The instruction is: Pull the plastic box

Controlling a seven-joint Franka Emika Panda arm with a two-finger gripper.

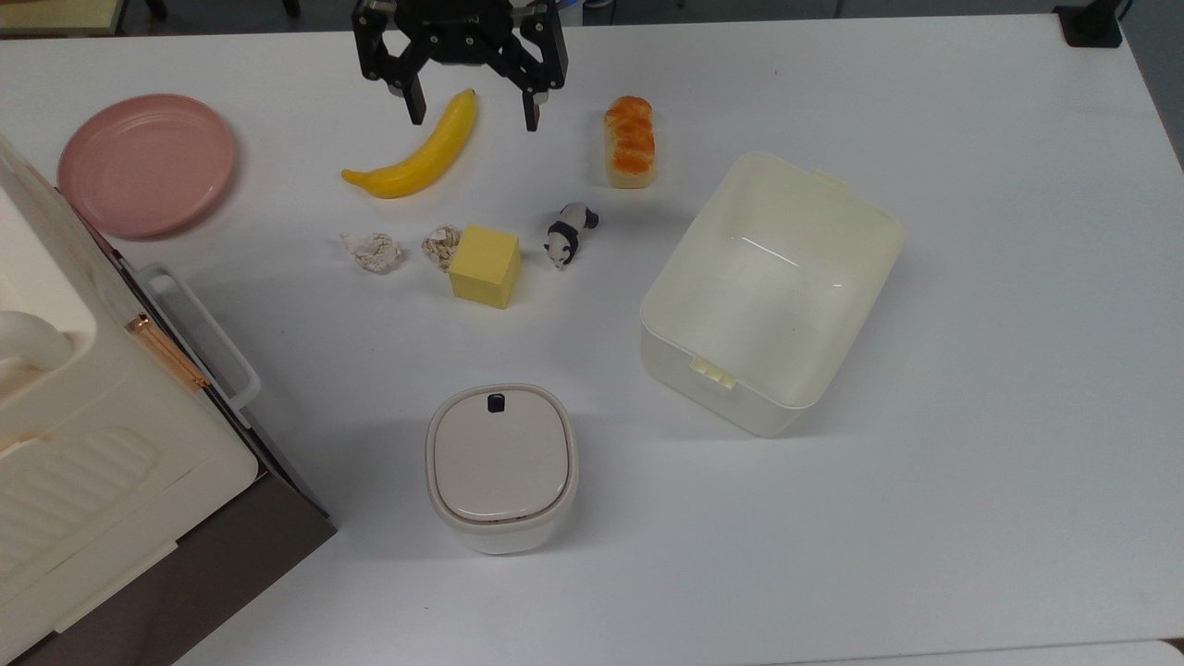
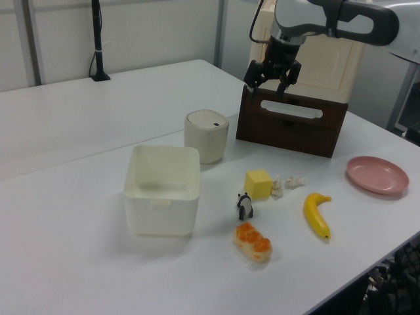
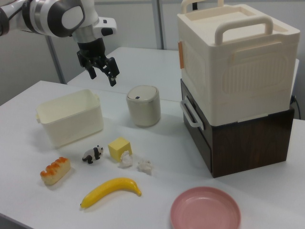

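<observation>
While the gripper [image 1: 470, 108] hangs with fingers spread above the white table [image 1: 971, 388], the plastic box [image 1: 772, 291] sits on it, well apart from the banana [image 1: 416, 153]; grey wall panels stand behind.

**Even overhead light, soft shadows, mild glare**

All three views are bright and evenly lit from above. The glossy white bench [image 1: 971, 388] returns a pale sheen, strongest in the top view, where whites look slightly washed. Shadows are soft and short: a faint grey patch lies under the large cream-white lidless plastic box [image 1: 772, 287], whose inner wall carries a thin highlight. The left view looks a little soft, its background hazier than the foreground.
</observation>
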